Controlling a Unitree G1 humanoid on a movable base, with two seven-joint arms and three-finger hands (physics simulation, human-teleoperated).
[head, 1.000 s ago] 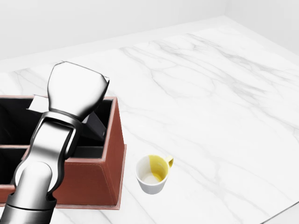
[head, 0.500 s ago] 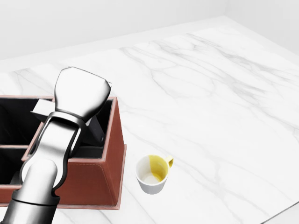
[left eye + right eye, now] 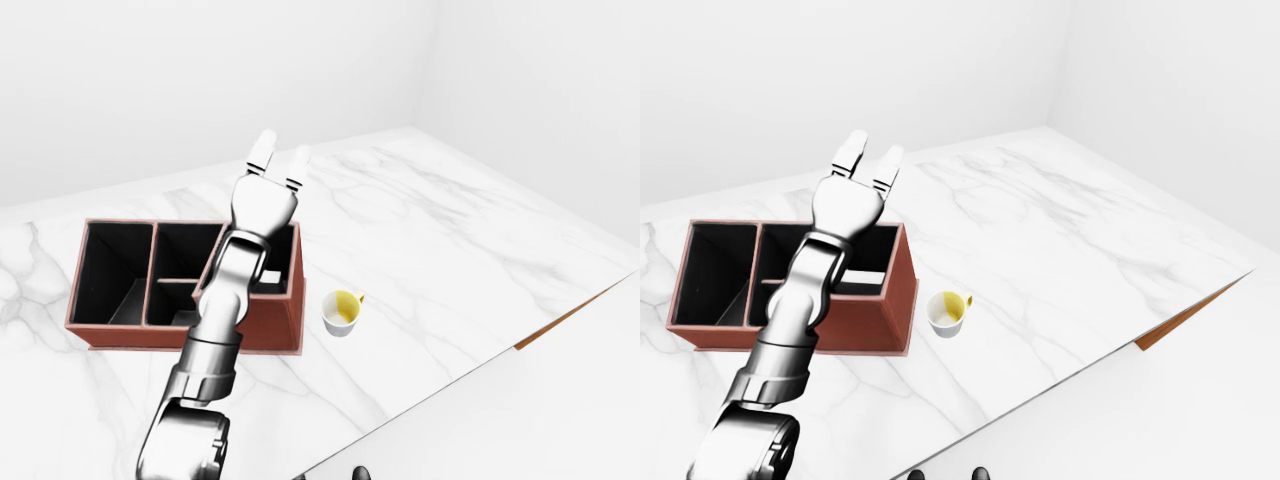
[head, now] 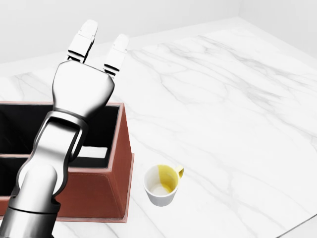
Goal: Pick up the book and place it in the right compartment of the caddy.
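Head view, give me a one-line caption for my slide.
Left hand open above the brown caddy, book lying in its right compartment, cup alongside on the marble table.

matte white left arm (image 4: pixel 54 153), segmented white-tipped fingers (image 4: pixel 81 42)

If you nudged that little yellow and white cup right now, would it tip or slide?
The cup stands upright on smooth marble table, so it would probably slide. It looks empty, likely light. Its side handle may make it pivot.
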